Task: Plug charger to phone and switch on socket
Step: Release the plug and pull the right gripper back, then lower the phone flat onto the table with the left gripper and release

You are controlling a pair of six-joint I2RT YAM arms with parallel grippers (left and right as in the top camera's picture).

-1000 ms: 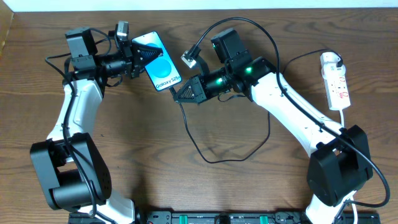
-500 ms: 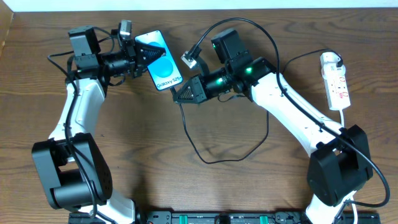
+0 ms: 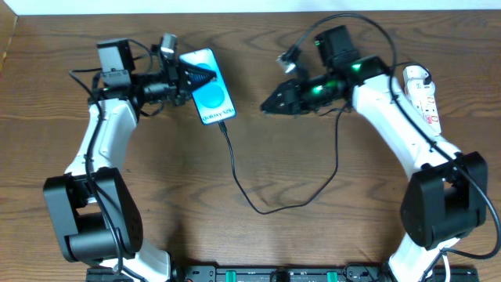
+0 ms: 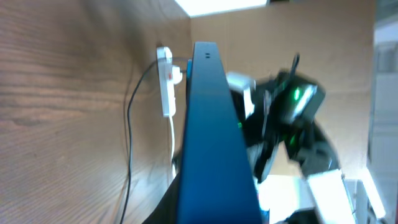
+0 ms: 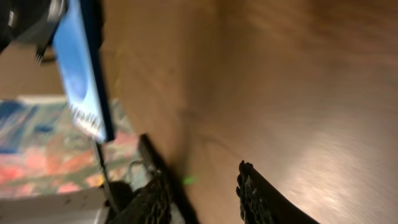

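Left claw (image 3: 190, 78) pinches phone (image 3: 210, 95) by one edge; charger (image 3: 234, 164) looks seated in its lower end. Right claw (image 3: 270, 104) spread, empty, apart from phone. Socket (image 3: 423, 102) lies far right: come down from above, press squarely to switch on, clear of charger.

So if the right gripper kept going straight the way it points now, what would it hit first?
Probably the table top beneath the slim blue-screened phone. The right gripper aims there across bare brown wooden table, though height is unclear.
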